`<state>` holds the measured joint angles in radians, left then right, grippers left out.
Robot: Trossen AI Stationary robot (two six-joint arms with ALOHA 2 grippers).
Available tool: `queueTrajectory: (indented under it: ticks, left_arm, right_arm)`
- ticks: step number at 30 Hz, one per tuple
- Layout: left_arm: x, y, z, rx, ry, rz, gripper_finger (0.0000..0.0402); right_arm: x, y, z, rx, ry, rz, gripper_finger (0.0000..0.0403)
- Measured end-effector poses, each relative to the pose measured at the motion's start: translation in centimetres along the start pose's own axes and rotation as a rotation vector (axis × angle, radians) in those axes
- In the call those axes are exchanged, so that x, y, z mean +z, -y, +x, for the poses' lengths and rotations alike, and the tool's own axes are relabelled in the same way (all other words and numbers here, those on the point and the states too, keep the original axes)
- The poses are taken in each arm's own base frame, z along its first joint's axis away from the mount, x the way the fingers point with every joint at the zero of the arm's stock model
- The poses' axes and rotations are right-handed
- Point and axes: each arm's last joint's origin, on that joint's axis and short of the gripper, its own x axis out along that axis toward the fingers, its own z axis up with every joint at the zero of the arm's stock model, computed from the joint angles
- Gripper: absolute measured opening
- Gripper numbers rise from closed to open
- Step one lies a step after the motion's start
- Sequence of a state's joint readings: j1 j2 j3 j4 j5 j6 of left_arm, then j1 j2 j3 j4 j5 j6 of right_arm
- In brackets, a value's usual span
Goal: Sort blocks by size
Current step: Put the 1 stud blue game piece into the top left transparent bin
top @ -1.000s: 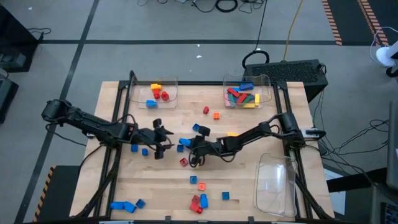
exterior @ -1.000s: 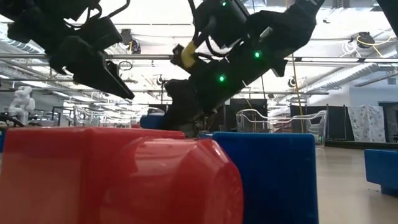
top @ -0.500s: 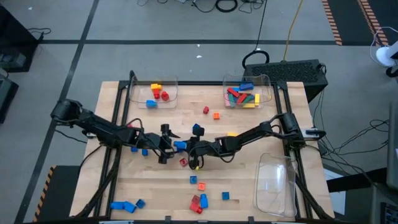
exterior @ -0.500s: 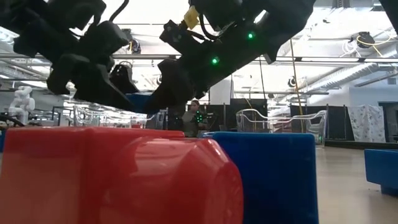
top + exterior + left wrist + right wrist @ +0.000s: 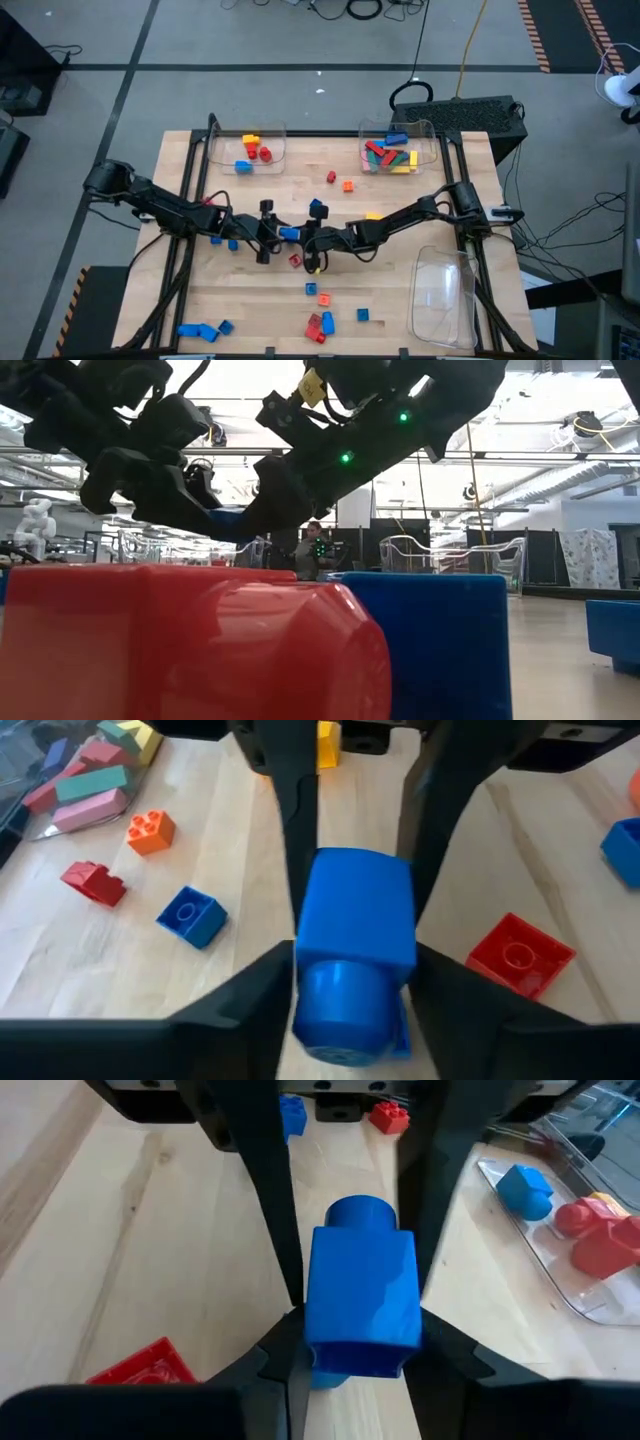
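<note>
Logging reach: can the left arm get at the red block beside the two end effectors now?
Likely not yet: the left end effector and right end effector both grip the blue block between them. The red block itself lies uncovered nearby.

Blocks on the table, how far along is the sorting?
Partly done. Some blocks already sit in the left tray and the right tray. In hand: a blue block at mid-table, gripped by both the left gripper and right gripper. Left: loose blocks scattered over the table.
</note>
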<state>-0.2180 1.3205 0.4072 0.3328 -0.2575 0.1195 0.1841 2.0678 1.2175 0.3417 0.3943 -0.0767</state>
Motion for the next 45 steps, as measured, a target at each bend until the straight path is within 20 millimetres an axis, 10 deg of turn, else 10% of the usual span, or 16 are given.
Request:
queueTrajectory:
  ticks: [4,18,36,45]
  left_arm:
    - [0.0,0.0,0.0,0.000,0.000,0.003,0.0134]
    - [0.6,-3.0,-1.6,0.296,0.009,-0.167,0.0148]
    - [-2.9,-14.0,-5.9,0.918,-0.111,-0.556,0.0152]
    - [-5.4,-16.6,-7.2,0.946,-0.123,-0.813,0.0158]
  right_arm:
    - [-0.1,0.0,0.0,0.004,-0.007,-0.003,0.0131]
    - [-1.7,0.9,-0.4,-0.122,-0.203,0.233,0.0249]
    - [-2.0,0.7,0.0,-0.027,-0.206,0.268,0.0247]
    - [-2.0,0.8,0.0,-0.032,-0.206,0.253,0.0247]
